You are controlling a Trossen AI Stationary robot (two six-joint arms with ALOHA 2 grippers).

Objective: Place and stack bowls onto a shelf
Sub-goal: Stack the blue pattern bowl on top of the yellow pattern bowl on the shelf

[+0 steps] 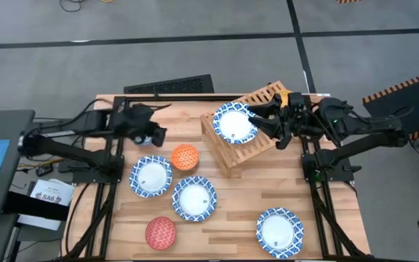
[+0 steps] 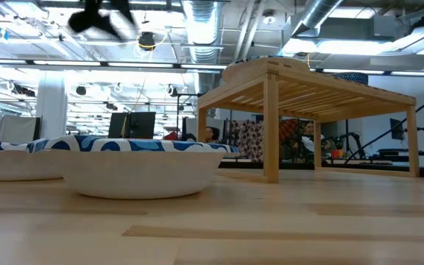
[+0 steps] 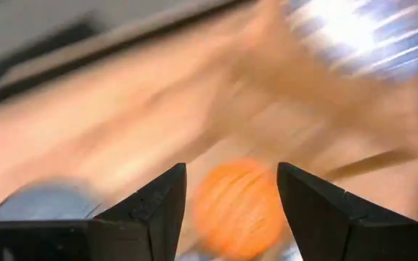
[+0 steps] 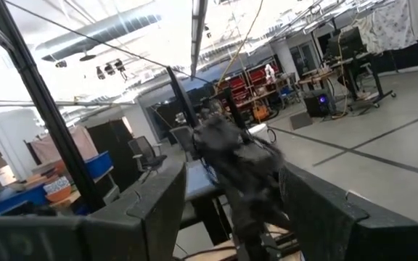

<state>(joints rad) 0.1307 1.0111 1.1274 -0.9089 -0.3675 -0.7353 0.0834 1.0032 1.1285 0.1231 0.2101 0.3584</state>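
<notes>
Now a red bowl point(image 1: 160, 232) and three blue-and-white bowls point(image 1: 193, 197) are sitting on the table point(image 1: 224, 233). Farther back, the orange bowl point(image 1: 185, 157) is lying below the left gripper point(image 1: 158, 136), jaws wide. Two bowls are resting on the shelf point(image 1: 257, 142) beside the right gripper point(image 1: 255, 116), jaws wide, holding nothing.

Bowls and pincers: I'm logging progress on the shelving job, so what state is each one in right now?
Blue-rimmed bowl on the shelf: upright, beside another bowl on the slats.
Shelf: standing, skewed to the table edge.
Three blue-rimmed bowls on the table: upright, unstacked.
Orange bowl: on the table.
Red bowl: on the table.
Left pincer: open, empty, near the orange bowl.
Right pincer: open, empty, over the shelf.
</notes>
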